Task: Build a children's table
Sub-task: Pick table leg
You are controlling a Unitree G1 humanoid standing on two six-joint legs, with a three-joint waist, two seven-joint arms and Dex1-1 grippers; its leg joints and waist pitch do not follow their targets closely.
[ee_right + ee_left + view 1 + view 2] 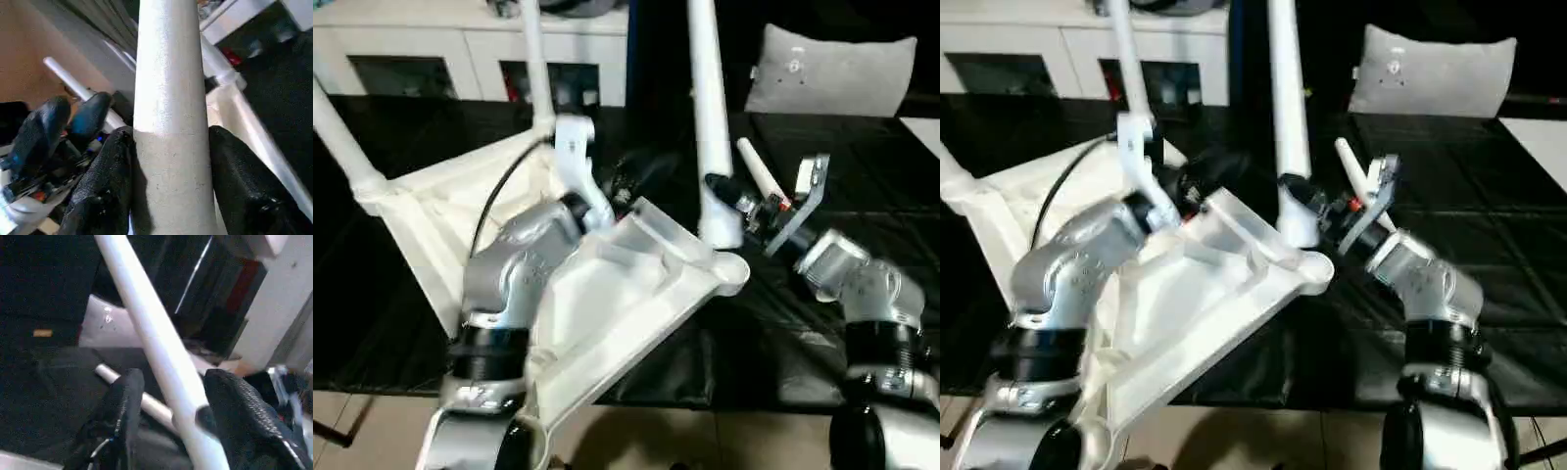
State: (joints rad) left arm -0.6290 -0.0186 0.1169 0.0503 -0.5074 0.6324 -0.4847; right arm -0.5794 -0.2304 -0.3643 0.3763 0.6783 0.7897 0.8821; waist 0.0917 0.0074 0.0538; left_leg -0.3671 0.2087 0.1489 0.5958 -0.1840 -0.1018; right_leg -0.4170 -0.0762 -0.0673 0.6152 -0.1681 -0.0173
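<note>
Table top [607,294] lies inverted, tilted, on black counter [862,196]. Your right pincer [171,161] pinches upright leg [710,127] low near corner socket, forearm angled in. Your left pincer [171,411] is short of same leg, fingers spread.

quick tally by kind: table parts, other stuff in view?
table top: 1
legs standing in corner sockets: 3
loose leg lying on the black surface: 1
grey cushion: 1
white cabinet: 1
Total: 7
</note>
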